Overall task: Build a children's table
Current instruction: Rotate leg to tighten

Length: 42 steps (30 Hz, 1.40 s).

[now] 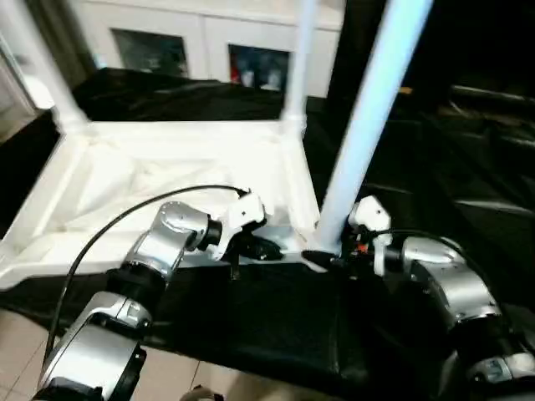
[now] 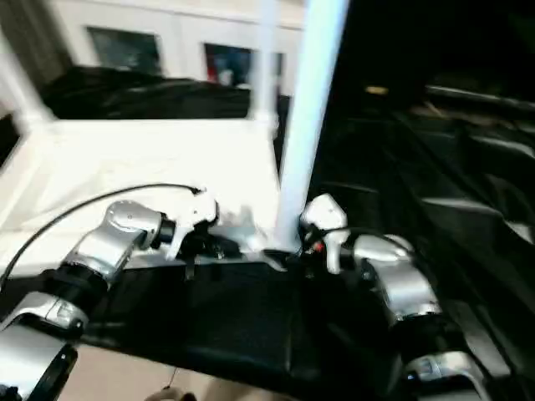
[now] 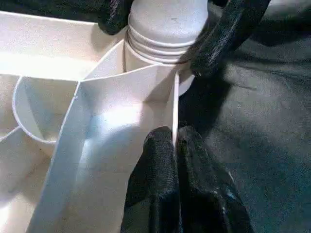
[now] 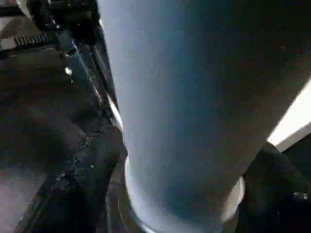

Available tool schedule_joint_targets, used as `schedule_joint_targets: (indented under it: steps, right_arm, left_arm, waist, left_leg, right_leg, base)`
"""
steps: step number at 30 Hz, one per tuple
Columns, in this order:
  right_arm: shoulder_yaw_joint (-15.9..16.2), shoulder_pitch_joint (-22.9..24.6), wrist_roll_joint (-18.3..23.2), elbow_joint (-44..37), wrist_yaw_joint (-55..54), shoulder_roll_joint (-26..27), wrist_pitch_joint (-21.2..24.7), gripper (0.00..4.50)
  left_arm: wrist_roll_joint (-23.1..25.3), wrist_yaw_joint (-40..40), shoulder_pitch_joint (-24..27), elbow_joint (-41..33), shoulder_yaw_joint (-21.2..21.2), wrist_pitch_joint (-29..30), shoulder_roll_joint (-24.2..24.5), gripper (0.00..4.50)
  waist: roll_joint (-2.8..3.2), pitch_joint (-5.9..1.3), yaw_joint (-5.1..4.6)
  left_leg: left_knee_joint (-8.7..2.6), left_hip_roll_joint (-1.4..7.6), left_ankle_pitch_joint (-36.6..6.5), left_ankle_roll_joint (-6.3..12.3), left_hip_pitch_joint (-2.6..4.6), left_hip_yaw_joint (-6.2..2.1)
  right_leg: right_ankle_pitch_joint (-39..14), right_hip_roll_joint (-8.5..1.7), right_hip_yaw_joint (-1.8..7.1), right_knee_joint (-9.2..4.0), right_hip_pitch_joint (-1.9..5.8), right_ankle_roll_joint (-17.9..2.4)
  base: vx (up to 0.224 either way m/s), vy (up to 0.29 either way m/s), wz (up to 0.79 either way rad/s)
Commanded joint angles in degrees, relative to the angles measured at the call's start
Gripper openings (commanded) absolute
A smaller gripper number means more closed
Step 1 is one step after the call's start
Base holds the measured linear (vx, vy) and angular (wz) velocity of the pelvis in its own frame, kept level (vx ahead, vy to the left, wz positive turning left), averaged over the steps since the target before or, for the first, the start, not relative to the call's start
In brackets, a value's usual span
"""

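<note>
While the big white table top (image 1: 167,180) is laid upside down on a black cloth (image 1: 267,322), its ribbed underside is turned up and three legs can be seen standing up from its corners. Two legs are seen at the far corners, one on the left (image 1: 38,71) and one at the right end of the far edge (image 1: 298,63). A third leg (image 1: 368,117) is seen at the near right corner, and this is judged to be the step in hand: the leg is being seated in its round socket. In the left wrist view, grooves are seen at the thick end of this leg (image 3: 167,26) just above the socket, so it is judged that the leg is not yet fully home. For the next move, a firm push or twist down is likely called for, while the top is kept from sliding. The right gripper (image 1: 330,255) is placed at the foot of the leg, its black fingers (image 3: 231,34) are spread wide on either side, and they are seen against the leg. The left gripper (image 3: 175,155) is closed tight, its two fingers (image 3: 155,165) are pinched on a thin wall of the top beside the socket.
</note>
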Motion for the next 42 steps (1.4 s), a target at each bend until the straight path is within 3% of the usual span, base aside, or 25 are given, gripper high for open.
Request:
schedule_joint_targets:
  steps: [1, 6, 10, 17, 20, 21, 22, 23, 29, 30, 31, 34, 37, 42]
  right_arm:
    - [1.22, -0.09, 0.36, -2.02, 2.17, 0.13, -0.11, 3.62]
    - [1.55, 0.22, 0.84, -2.61, 3.1, -0.16, 0.47, 3.48]
    - [1.51, 0.28, 1.33, -2.66, 3.29, -0.25, 1.0, 3.12]
    - [1.04, 0.54, 0.29, -1.04, 0.36, 1.07, 1.09, 2.72]
    - [-0.66, -0.89, -3.87, 4.66, -12.63, 4.25, -0.1, 2.72]
    - [-1.87, -1.46, -4.53, 6.75, -17.8, 5.84, 0.48, 2.72]
    - [-3.08, -1.8, -4.55, 8.12, -21.92, 7.4, 1.38, 2.72]
    - [-4.84, -2.29, -4.33, 9.69, -27.54, 9.56, 2.46, 2.72]
    - [-10.85, -4.97, -1.89, 14.66, -45.02, 17.29, 6.11, 2.71]
    - [-10.6, -5.45, -1.98, 14.97, -45.96, 18.7, 5.88, 2.71]
    - [-9.72, -5.87, -2.77, 15.22, -45.93, 19.7, 5.06, 2.71]
    - [-8.43, -6.38, -3.91, 15.47, -44.71, 20.69, 2.7, 2.71]
    - [-7.78, -6.66, -3.3, 14.42, -41.22, 20.85, 1.17, 3.4]
    - [-6.64, -7.18, -3.01, 13.72, -37.34, 19.56, 1.3, 3.81]
  left_arm:
    - [-1.57, -1.49, 0.54, -0.83, -1.06, 0.41, -1.3, 0.0]
    - [-1.71, -1.83, 0.97, -2.02, -1.17, 0.9, -1.03, 0.0]
    - [-1.55, -1.83, 0.88, -1.97, -1.07, 0.86, -1.01, 0.0]
    - [-0.52, 2.47, 0.13, -0.46, 0.04, 0.99, -1.89, 0.0]
    - [0.5, 11.26, -1.62, 2.93, 2.18, 1.51, -4.06, 0.0]
    - [0.87, 15.81, -2.56, 4.6, 3.25, 2.01, -5.24, 0.0]
    - [0.93, 19.48, -3.41, 5.99, 4.23, 2.75, -6.37, 0.0]
    - [0.91, 24.2, -4.42, 7.62, 5.41, 3.54, -7.93, 0.0]
    - [0.79, 34.73, -7.25, 11.83, 6.93, 3.68, -13.38, 0.0]
    - [0.79, 35.87, -7.81, 12.3, 6.89, 3.25, -14.63, 0.0]
    - [0.72, 36.06, -8.28, 12.71, 6.87, 3.01, -15.66, 0.0]
    - [1.0, 35.37, -8.79, 13.35, 6.57, 2.22, -16.52, 0.0]
    - [0.87, 32.13, -8.35, 12.87, 5.33, 0.66, -16.17, 0.0]
    - [0.5, 27.77, -7.52, 12.11, 4.45, -0.37, -15.37, 0.0]
  waist:
    - [-0.43, -3.15, 0.05]
    - [-0.52, -3.23, 0.09]
    - [-0.44, -3.27, 0.11]
    - [-0.47, -3.19, 0.08]
    - [-0.69, -2.94, -0.3]
    - [-0.55, -2.88, -0.43]
    - [-0.61, -2.76, -0.86]
    - [-0.58, -2.85, -0.89]
    - [-0.47, -2.99, -0.97]
    - [-0.45, -3.02, -0.79]
    - [0.11, -3.14, -0.59]
    - [-0.2, -3.14, -0.5]
    - [-0.18, -2.95, -0.48]
    - [-0.27, -3.05, -0.55]
  left_leg:
    - [-3.64, 3.06, -9.72, 4.49, 0.82, -1.21]
    - [-3.52, 2.94, -8.93, 4.64, 0.76, -1.2]
    - [-3.46, 2.91, -8.11, 4.97, 0.76, -1.2]
    - [-3.52, 2.91, -8.91, 4.47, 0.78, -1.25]
    - [-3.79, 2.78, -11.62, 2.73, 0.86, -1.38]
    - [-3.81, 2.76, -12.14, 2.26, 0.94, -1.37]
    - [-4.08, 2.64, -14.1, 0.38, 1.03, -1.63]
    - [-4.04, 2.65, -14.27, 0.29, 1.14, -1.6]
    - [-3.96, 2.47, -12.53, 0.79, 1.23, -1.47]
    - [-3.96, 2.48, -11.64, 1.19, 1.1, -1.45]
    - [-3.89, 2.47, -10.93, 1.42, 1.17, -1.45]
    - [-3.84, 2.39, -10.39, 2.2, 0.93, -1.37]
    - [-3.99, 2.44, -12.39, 2.13, 1.02, -1.42]
    - [-3.98, 2.51, -11.31, 2.79, 0.84, -1.47]
  right_leg:
    - [-3.76, -3.64, 2.71, -3.73, 2.39, -16.07]
    - [-3.22, -3.71, 2.76, -3.69, 2.5, -15.87]
    - [-2.04, -3.57, 2.69, -3.55, 2.49, -16.03]
    - [-3.54, -3.64, 2.71, -3.71, 2.44, -15.75]
    - [-8.43, -3.76, 2.74, -4.3, 2.33, -14.8]
    - [-9.57, -3.78, 2.78, -4.35, 2.12, -14.63]
    - [-14.11, -3.77, 2.73, -4.71, 2.16, -13.39]
    - [-14.44, -3.78, 2.77, -4.81, 2.11, -13.1]
    - [-10.99, -3.67, 2.99, -4.8, 1.86, -12.7]
    - [-9.77, -3.63, 2.92, -4.74, 2.05, -12.65]
    - [-8.29, -3.63, 2.92, -4.58, 2.09, -12.73]
    - [-6.2, -3.66, 2.86, -4.53, 2.31, -12.88]
    - [-9.77, -3.74, 2.84, -4.96, 2.23, -12.35]
    - [-8.3, -3.74, 2.84, -4.71, 2.37, -12.57]
  base:
    - [0.0, 0.0, 0.0]
    - [0.0, 0.0, 0.0]
    - [0.0, 0.0, 0.0]
    - [0.0, 0.0, 0.0]
    - [0.0, 0.0, 0.0]
    - [0.0, 0.0, 0.0]
    - [0.0, 0.0, 0.0]
    - [0.0, 0.0, 0.0]
    - [0.0, 0.0, 0.0]
    - [0.0, 0.0, 0.0]
    - [0.0, 0.0, 0.0]
    - [0.0, 0.0, 0.0]
    - [0.0, 0.0, 0.0]
    - [0.0, 0.0, 0.0]
